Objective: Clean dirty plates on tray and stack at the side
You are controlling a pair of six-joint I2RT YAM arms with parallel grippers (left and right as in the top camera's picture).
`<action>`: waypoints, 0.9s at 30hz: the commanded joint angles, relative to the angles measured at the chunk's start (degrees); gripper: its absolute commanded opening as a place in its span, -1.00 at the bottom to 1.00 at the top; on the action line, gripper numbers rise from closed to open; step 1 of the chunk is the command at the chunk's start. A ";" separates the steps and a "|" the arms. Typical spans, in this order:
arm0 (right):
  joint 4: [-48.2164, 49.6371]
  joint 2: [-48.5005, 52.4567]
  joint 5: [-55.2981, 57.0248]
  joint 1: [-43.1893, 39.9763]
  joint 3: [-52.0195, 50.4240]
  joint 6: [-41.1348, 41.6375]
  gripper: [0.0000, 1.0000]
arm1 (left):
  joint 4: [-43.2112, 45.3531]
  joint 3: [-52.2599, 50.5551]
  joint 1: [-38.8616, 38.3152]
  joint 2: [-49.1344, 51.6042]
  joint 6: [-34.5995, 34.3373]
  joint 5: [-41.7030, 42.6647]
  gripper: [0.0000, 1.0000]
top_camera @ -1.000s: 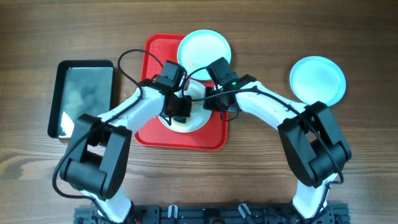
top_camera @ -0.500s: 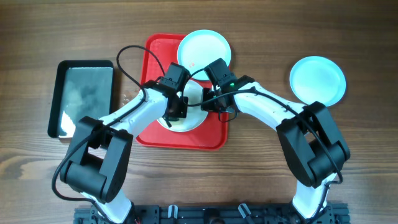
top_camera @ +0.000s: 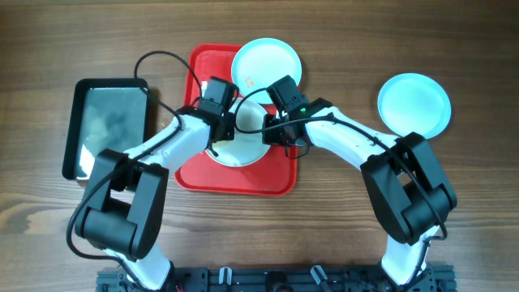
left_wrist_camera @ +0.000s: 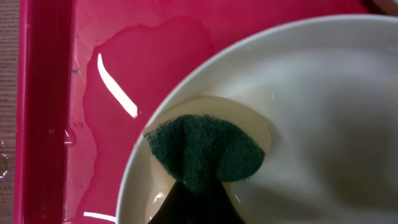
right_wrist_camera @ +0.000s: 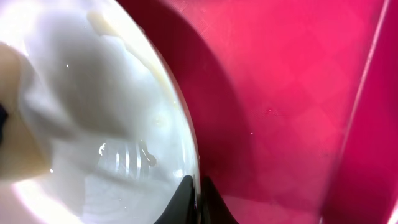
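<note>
Midway: left gripper (top_camera: 225, 134), clamped on a green pad (left_wrist_camera: 205, 152), and right gripper (right_wrist_camera: 194, 193), pinching the rim, work the whiter plate (top_camera: 243, 152) at tray (top_camera: 243, 182) centre; one turquoise plate (top_camera: 413, 104) lies aside, table (top_camera: 324, 235) right; a third plate (top_camera: 266, 61) waits at the tray's far edge.

The wooden table (top_camera: 486, 203) carries the red tray (top_camera: 243, 182), a black tray (top_camera: 113, 122) just left of it, and a turquoise plate (top_camera: 413, 104) well apart on its right.

The overhead camera looks straight down from high above the brown wooden table (top_camera: 340, 49). Both wrist cameras sit very close over the round whitish shallow plate (left_wrist_camera: 323, 93) on the large red rectangular plastic tray (left_wrist_camera: 137, 37), which all three views share.
</note>
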 commanded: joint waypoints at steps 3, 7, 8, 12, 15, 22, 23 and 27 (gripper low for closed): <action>-0.87 1.16 0.81 -0.48 -0.46 -3.50 -0.91 | 4.15 -1.09 2.43 3.06 -0.96 6.47 -0.92; -0.76 1.16 0.02 -0.48 -0.46 -4.94 -0.92 | 4.98 -1.09 2.43 3.74 -0.66 11.87 -0.92; -0.70 1.16 -0.26 -0.48 -0.46 -4.96 -0.91 | 5.11 -1.09 2.43 3.78 -0.37 13.44 -0.92; -0.48 1.16 -0.28 -0.48 -0.46 -5.38 -0.90 | 5.01 -1.09 2.40 3.80 2.34 21.27 -0.92; -0.48 1.16 -0.31 -0.50 -0.46 -5.75 -0.91 | 3.96 -1.09 2.43 3.80 2.40 24.57 -0.92; -0.48 1.16 -0.48 -0.50 -0.46 -5.75 -0.91 | -2.21 -1.09 2.43 3.80 5.53 27.04 -0.92; -0.50 1.16 -0.48 -0.50 -0.46 -5.75 -0.91 | -3.17 -1.09 2.45 3.80 6.32 27.04 -0.92; -0.55 1.16 -0.52 -0.50 -0.46 -5.73 -0.91 | -6.78 -1.09 2.54 3.78 7.06 24.44 -0.92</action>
